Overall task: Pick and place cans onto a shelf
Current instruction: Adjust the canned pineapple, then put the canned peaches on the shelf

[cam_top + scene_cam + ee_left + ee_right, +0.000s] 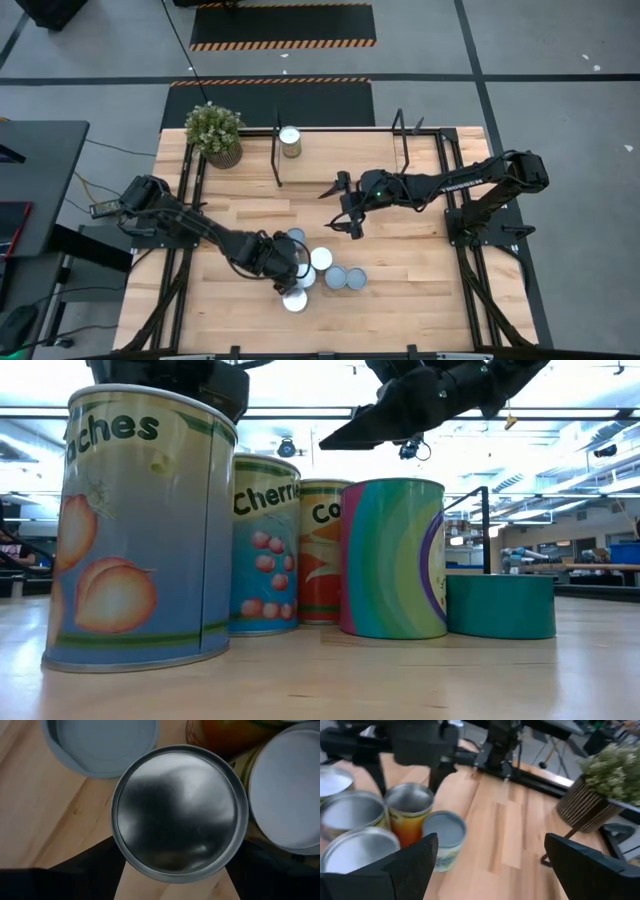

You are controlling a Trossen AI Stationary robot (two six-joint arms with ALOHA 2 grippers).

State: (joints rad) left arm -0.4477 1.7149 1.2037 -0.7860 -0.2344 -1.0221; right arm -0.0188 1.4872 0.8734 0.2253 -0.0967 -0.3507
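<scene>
Your wooden table [400, 260] fills the middle of the high view, with the shelf [340, 150] along its upper edge between thin black end frames, and one can [290, 141] already standing there, right of the potted plant [214, 133]. The other cans [320, 272] cluster at lower centre. In the low view you can read "aches" above painted peaches on the big can [135, 530] at left, "Cherri" over cherries on the next can [264, 545], and "Co" on the orange one [318, 550]. Your left gripper [291, 268] hangs over the cluster, its fingers spread wide either side of a silver-topped can [179, 812], contact unclear. Your right gripper [345, 205] hovers at centre, wide open and empty.
</scene>
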